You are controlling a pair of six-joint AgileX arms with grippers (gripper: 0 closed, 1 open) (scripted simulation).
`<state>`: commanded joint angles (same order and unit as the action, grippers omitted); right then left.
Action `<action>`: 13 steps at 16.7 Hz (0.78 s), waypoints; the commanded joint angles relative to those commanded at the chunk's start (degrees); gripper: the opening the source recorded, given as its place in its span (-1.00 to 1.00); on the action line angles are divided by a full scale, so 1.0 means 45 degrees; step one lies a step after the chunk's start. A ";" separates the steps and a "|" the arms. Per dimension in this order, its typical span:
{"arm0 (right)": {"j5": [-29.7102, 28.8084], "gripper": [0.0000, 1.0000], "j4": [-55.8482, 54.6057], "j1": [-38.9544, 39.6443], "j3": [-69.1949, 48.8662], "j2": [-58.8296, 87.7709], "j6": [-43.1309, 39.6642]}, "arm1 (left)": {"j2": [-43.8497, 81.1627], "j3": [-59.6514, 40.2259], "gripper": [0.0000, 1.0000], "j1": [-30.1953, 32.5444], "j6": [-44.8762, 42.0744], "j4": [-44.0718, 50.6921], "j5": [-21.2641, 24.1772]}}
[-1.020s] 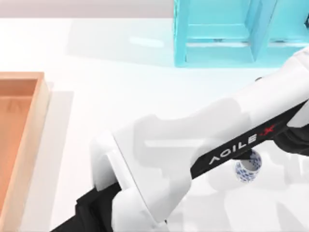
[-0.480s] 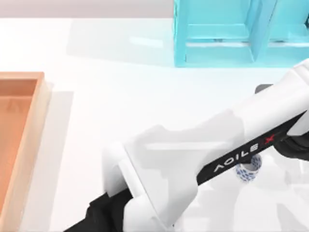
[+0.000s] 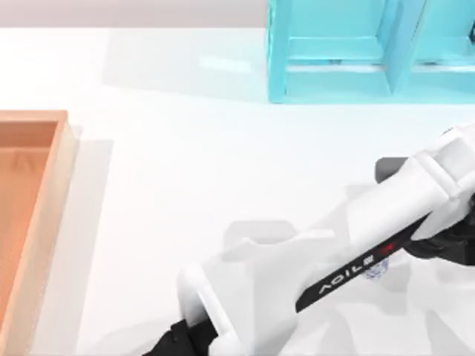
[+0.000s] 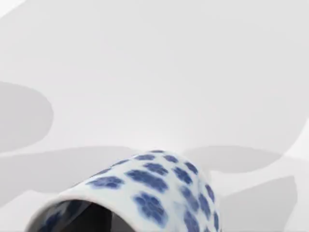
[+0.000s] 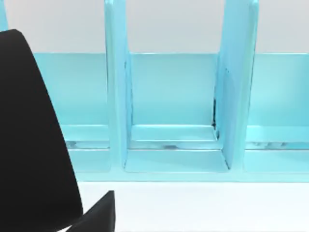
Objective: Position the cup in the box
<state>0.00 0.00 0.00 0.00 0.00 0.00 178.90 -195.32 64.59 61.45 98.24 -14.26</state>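
Note:
The cup (image 3: 377,271), white with blue flowers, stands on the white table at the right, almost wholly covered by my left arm. My left arm reaches across from the lower middle, and its dark gripper (image 3: 449,241) hangs over the cup at the right edge. In the left wrist view the cup (image 4: 154,188) is very close, with its rim and dark mouth showing. The box (image 3: 44,222), wooden with an orange-brown floor and tan rim, lies at the table's far left, well apart from the cup.
A turquoise shelf frame (image 3: 334,52) stands at the back right; it is also the turquoise frame (image 5: 174,96) in the right wrist view, behind a black part (image 5: 34,145). Bare white table stretches between the box and the arm.
My left arm has swung to the right and toward the front edge. It now covers much more of the cup than a second ago.

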 joint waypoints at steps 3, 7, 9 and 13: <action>0.0000 1.00 0.0000 0.0000 0.0000 0.0000 0.0000 | 0.0145 -0.0152 1.00 -0.0025 -0.0024 0.0020 0.0006; 0.0000 1.00 0.0000 0.0000 0.0000 0.0000 0.0000 | 0.0145 -0.0152 0.70 -0.0025 -0.0024 0.0020 0.0006; 0.0000 1.00 0.0000 0.0000 0.0000 0.0000 0.0000 | 0.0145 -0.0152 0.40 -0.0025 -0.0024 0.0020 0.0006; 0.0000 1.00 0.0000 0.0000 0.0000 0.0000 0.0000 | 0.0145 -0.0152 -0.21 -0.0025 -0.0024 0.0020 0.0006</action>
<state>0.00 0.00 0.00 0.00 0.00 0.00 179.55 -196.01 64.48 61.34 98.33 -14.23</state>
